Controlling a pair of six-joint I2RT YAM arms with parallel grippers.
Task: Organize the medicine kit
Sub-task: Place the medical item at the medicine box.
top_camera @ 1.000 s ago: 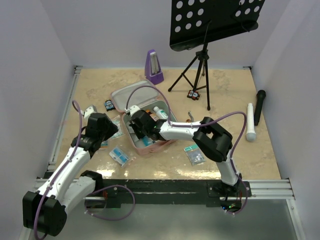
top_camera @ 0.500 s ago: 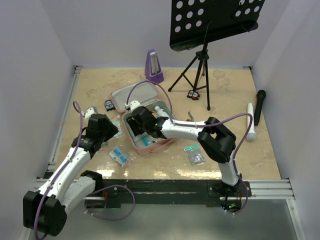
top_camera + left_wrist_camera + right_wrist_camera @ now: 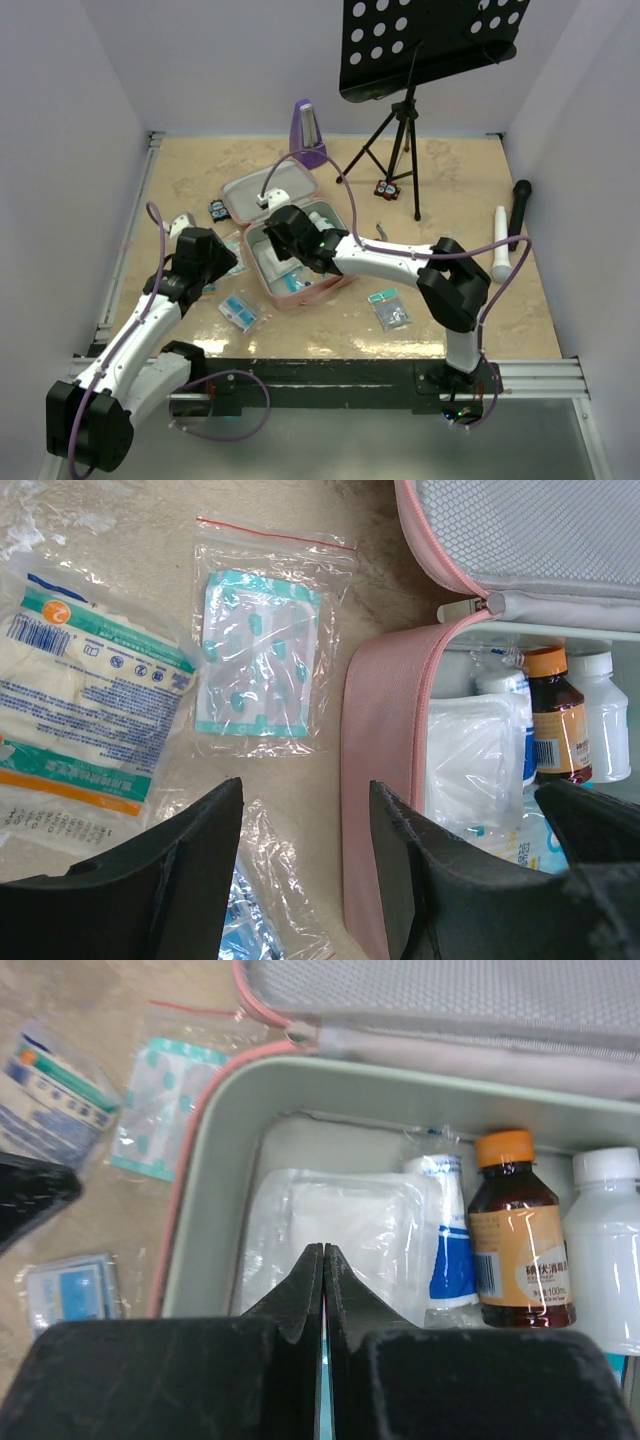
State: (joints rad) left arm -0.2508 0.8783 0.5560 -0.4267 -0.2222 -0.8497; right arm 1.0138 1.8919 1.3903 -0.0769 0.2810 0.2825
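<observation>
Right end effector [image 3: 323, 1260] pinched closed over open medicine kit [image 3: 380, 760]; left end effector [image 3: 305, 792] agape at kit's 9 o'clock (above clear packet [image 3: 262, 655]).

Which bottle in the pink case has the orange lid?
The brown bottle. The white bottle beside it has a white lid.

arms [image 3: 137, 333]: white links | black joints | purple cables [image 3: 151, 213]

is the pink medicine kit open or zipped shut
Open. The medicine kit has its lid folded back; a brown bottle and white packet show inside.
</observation>
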